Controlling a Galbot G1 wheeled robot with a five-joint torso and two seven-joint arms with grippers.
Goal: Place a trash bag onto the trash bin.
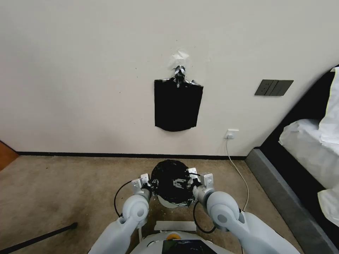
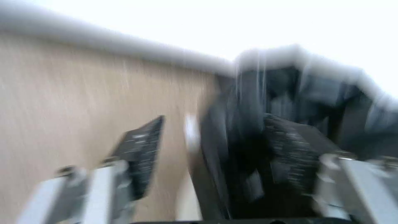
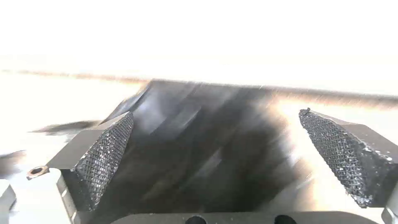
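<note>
The black glossy trash bag (image 1: 171, 180) is draped over the top of the cream-white trash bin (image 1: 166, 203), which stands on the carpet just ahead of my base; only the bin's lower wall shows beneath the plastic. My left gripper (image 1: 152, 183) sits at the bin's left side and my right gripper (image 1: 190, 178) at its right side. In the left wrist view, the left gripper (image 2: 215, 146) is open, its fingers (image 2: 141, 152) astride the bag-covered rim (image 2: 248, 124). The right gripper (image 3: 219, 140) is open wide, with crinkled bag (image 3: 195, 137) between its pads (image 3: 108, 155).
A flat bundle of black bags (image 1: 178, 106) hangs from a metal hook on the wall behind the bin. A bed (image 1: 310, 148) runs along the right. A white cable (image 1: 240, 173) drops from a wall outlet. A black pole (image 1: 39, 238) lies on the carpet at left.
</note>
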